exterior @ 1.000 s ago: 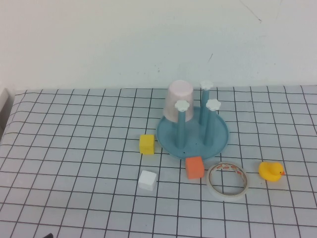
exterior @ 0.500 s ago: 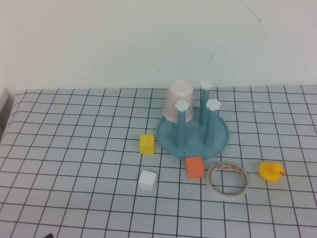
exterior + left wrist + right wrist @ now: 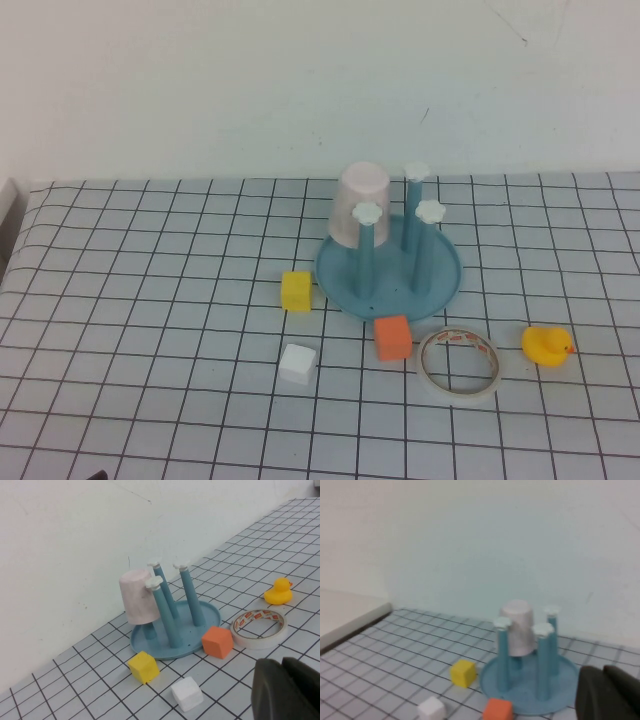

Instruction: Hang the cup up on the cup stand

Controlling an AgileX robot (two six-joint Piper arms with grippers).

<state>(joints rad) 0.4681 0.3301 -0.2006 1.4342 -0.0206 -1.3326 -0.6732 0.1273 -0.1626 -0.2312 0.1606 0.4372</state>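
The pale pink cup (image 3: 358,205) sits upside down over the back left peg of the blue cup stand (image 3: 440,275), apart from both grippers. It also shows in the left wrist view (image 3: 137,600) and the right wrist view (image 3: 519,627). Three other pegs with white flower caps stand bare. Neither gripper shows in the high view. My left gripper (image 3: 281,661) is shut and empty, high over the table, well short of the stand (image 3: 205,617). My right gripper (image 3: 603,669) is shut and empty, high over the table, well clear of the stand.
A yellow block (image 3: 296,291), a white block (image 3: 298,363) and an orange block (image 3: 392,337) lie in front of the stand. A tape ring (image 3: 455,392) and a yellow rubber duck (image 3: 546,345) lie to the right front. A white wall stands behind the table.
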